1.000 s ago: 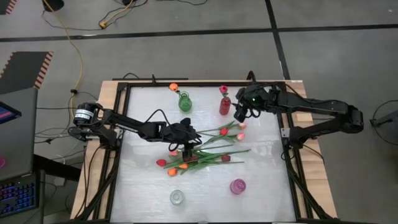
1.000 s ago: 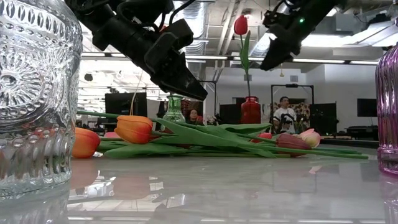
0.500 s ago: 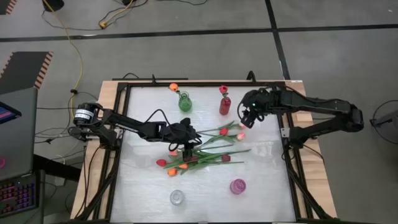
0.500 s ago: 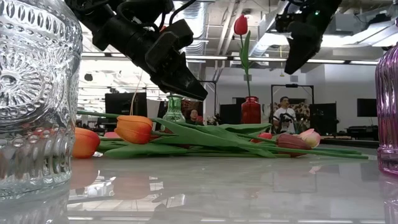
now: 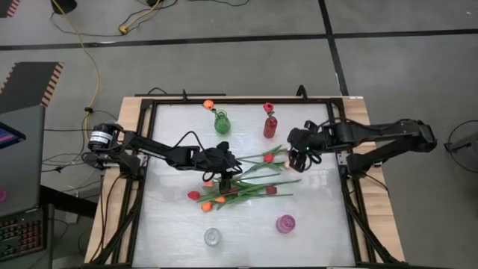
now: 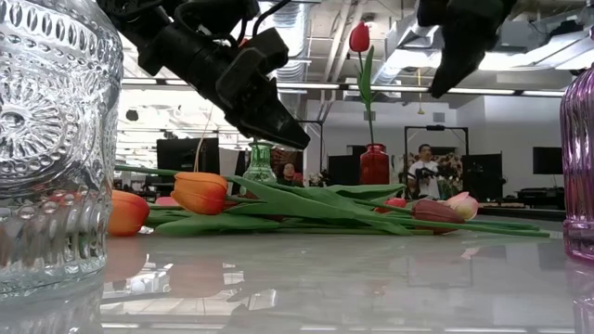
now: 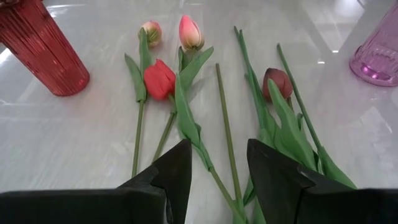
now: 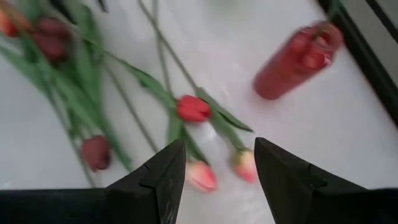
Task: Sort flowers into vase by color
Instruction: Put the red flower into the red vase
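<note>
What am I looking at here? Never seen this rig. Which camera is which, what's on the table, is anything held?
Two dark robot arms work at a white table. One picture looks straight down, one sits at table height, and one rides on each wrist.

The left gripper hovers open over the pile of loose artificial tulips with long green stems. The right gripper hangs open over the pink and red heads at the pile's edge. Neither holds anything.

At the back, a red ribbed glass vase holds a red tulip and a green glass bottle vase holds an orange one. Near the front stand an empty clear cut-glass vase and an empty pink glass vase.
</note>
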Available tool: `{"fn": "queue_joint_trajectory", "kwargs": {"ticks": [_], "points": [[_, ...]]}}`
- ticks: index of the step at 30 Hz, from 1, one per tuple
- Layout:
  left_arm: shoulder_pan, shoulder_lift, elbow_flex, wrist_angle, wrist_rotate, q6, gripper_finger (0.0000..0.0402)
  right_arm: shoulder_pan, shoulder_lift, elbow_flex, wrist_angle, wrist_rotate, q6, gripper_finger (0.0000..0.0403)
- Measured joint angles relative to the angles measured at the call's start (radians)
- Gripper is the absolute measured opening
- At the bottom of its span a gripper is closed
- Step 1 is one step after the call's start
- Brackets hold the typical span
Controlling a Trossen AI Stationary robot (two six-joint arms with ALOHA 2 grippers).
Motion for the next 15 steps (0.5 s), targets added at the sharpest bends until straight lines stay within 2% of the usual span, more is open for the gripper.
{"fn": "queue_joint_trajectory", "kwargs": {"ticks": [4,10,15], "points": [[0.000,0.000,0.000,0.000,0.000,0.000,0.0143,0.053,0.006,-0.041,0.092,0.000,0.005,0.0218],[0.000,0.000,0.000,0.002,0.000,0.000,0.0143,0.096,0.007,-0.156,0.326,0.000,0.005,0.0218],[0.000,0.000,0.000,0.002,0.000,0.000,0.0143,0.102,0.007,-0.200,0.357,0.000,0.007,0.0218]]}}
